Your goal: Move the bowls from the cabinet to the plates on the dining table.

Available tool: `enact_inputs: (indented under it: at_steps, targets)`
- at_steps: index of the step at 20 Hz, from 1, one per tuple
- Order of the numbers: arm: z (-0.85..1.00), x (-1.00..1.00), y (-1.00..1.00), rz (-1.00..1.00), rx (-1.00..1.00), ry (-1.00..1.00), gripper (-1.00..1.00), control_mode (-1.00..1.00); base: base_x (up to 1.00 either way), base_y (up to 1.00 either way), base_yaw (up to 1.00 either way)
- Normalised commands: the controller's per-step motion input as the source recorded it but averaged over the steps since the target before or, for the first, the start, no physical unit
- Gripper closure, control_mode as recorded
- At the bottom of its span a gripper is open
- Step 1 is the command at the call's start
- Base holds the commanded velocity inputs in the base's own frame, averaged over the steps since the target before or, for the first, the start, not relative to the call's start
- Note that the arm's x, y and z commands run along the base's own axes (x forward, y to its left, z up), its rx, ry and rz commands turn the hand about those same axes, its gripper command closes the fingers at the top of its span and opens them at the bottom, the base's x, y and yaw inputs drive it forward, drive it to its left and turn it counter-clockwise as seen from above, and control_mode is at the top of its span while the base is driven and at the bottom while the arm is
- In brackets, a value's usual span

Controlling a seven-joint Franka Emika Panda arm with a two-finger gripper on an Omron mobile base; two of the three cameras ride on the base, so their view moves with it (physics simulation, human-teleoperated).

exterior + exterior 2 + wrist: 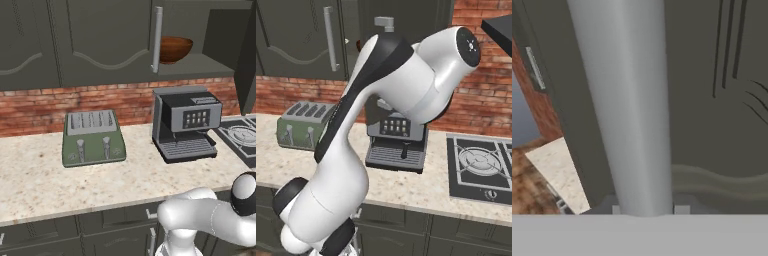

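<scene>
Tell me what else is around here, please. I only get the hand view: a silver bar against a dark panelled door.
Observer: In the left base view the cabinet stands partly open, and a reddish-brown bowl sits on its shelf.
Operator: Is anything underneath it?
Observer: A coffee machine stands on the counter, roughly below that shelf.
Operator: And next to that?
Observer: A green toaster stands on the same counter, to the left of the coffee machine.
</scene>
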Motion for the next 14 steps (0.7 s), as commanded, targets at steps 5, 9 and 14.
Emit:
enact_inputs:
  at_steps: [5, 9, 14]
  targets:
    - [0.02, -0.32, 0.25, -0.04, -0.02, -0.14, -1.0, -1.0, 0.0, 0.0, 0.0]
    - [0.18, -0.29, -0.12, -0.12, 0.0, -0.17, -1.0, -1.0, 0.0, 0.0, 0.0]
    - [0.24, -0.49, -0.42, -0.16, 0.01, -0.08, -1.0, -1.0, 0.0, 0.0, 0.0]
